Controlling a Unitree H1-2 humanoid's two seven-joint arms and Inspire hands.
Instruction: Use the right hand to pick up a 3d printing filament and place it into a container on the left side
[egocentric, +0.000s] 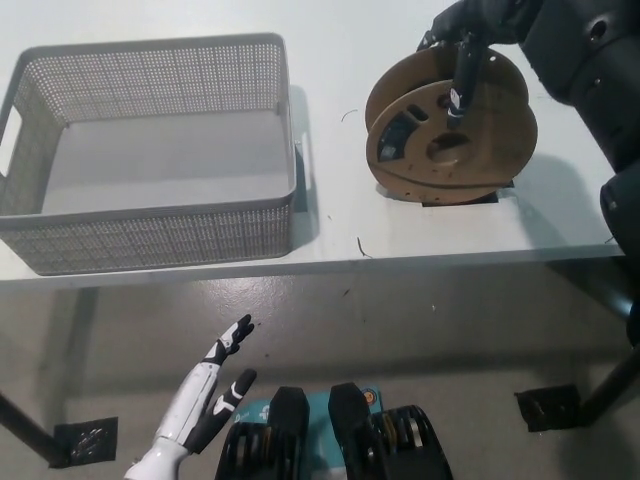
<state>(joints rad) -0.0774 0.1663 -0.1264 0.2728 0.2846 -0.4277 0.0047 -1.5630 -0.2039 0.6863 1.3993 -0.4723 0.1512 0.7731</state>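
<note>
A brown cardboard filament spool (440, 150) stands on edge on the white table (330, 230), at the right. My black right hand (470, 35) comes down from the top right and clasps the spool's upper rim. One of its fingers (458, 85) lies down the front flange and the others reach behind it. The spool's bottom rests on the table. The grey mesh basket (150, 215) sits at the table's left with nothing in it. My white left hand (205, 400) hangs open below the table's front edge, lower left.
A black patch (462, 199) marks the table under the spool. Thin filament scraps (362, 245) lie near the front edge. My black right forearm (590, 70) covers the table's far right corner. A table foot (548, 405) stands on the floor at lower right.
</note>
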